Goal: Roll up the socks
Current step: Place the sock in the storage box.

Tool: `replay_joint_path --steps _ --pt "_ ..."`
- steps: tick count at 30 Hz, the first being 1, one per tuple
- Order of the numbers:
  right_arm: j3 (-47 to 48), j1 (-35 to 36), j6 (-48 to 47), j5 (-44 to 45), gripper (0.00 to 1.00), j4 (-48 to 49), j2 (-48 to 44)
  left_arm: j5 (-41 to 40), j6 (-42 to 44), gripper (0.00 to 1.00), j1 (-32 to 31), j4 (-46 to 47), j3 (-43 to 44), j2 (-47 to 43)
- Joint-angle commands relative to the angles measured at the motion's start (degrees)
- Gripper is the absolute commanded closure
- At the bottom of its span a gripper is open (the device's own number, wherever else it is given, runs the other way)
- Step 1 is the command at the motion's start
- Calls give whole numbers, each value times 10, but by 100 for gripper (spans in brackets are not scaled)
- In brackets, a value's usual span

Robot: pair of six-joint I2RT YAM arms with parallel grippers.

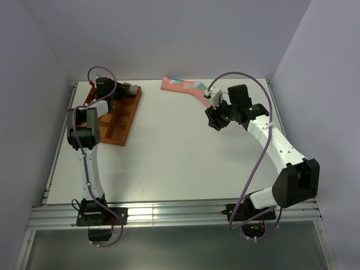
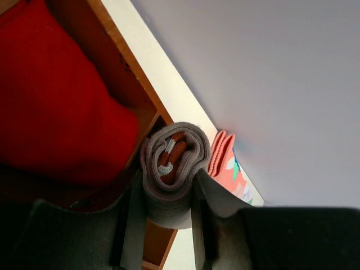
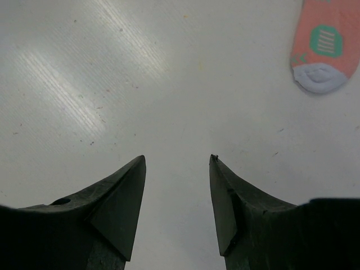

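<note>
Left tool [image 2: 167, 197] clamped on the rolled grey-brown sock [image 2: 174, 157], one roll, maroon-and-white cuff at its centre, over the wooden tray [image 1: 121, 121] at the table's far-left corner. Right tool [image 3: 177, 163] has its jaws apart and holds nothing, over bare table [image 1: 169, 163] just beside the toe of the pink sock [image 3: 326, 39].

Count: 3 socks, 1 tray.
- Red sock [image 2: 56, 101]: in a tray compartment.
- Pink sock: flat, near the far edge.

Table white, lightly scuffed. Walls [image 1: 169, 34] plain pale grey.
</note>
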Motion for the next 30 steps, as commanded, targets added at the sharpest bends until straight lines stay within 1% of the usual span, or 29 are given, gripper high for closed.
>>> replay_joint_path --steps 1,4,5,6,7,8,10,13,17,18,21,26,27,30 --pt "12 -4 -9 -10 44 5 7 -31 24 100 -9 -104 21 -20" --pt "14 -3 -12 -11 44 -2 9 -50 31 100 -9 -174 57 -9" --pt "15 -4 -12 -12 44 -3 11 -59 43 100 -11 -209 96 -2" --pt "16 -3 -13 -13 44 -7 12 -74 51 100 -10 -263 117 5" --pt "19 -3 -14 -15 44 -9 12 -85 65 100 -11 -294 141 21" --pt "20 -4 -14 -16 44 -11 14 -96 71 100 -27 -322 190 31" --pt "25 -4 -17 -18 44 -17 17 -103 78 100 -34 -381 246 56" --pt "30 -4 -21 -20 45 -26 20 -117 85 100 -35 -446 302 86" --pt "32 -5 -27 -20 45 -33 26 -126 93 100 -41 -498 334 107" --pt "34 -4 -30 -21 45 -40 28 -145 91 100 -41 -503 331 107" --pt "42 -5 -37 -23 46 -55 35 -150 87 100 -41 -513 310 102" --pt "39 -5 -44 -27 46 -63 35 -182 76 100 -44 -559 334 119" --pt "39 -5 -47 -31 46 -68 36 -199 73 100 -46 -571 337 120" --pt "41 -5 -48 -41 47 -75 40 -217 54 100 -49 -575 343 125"
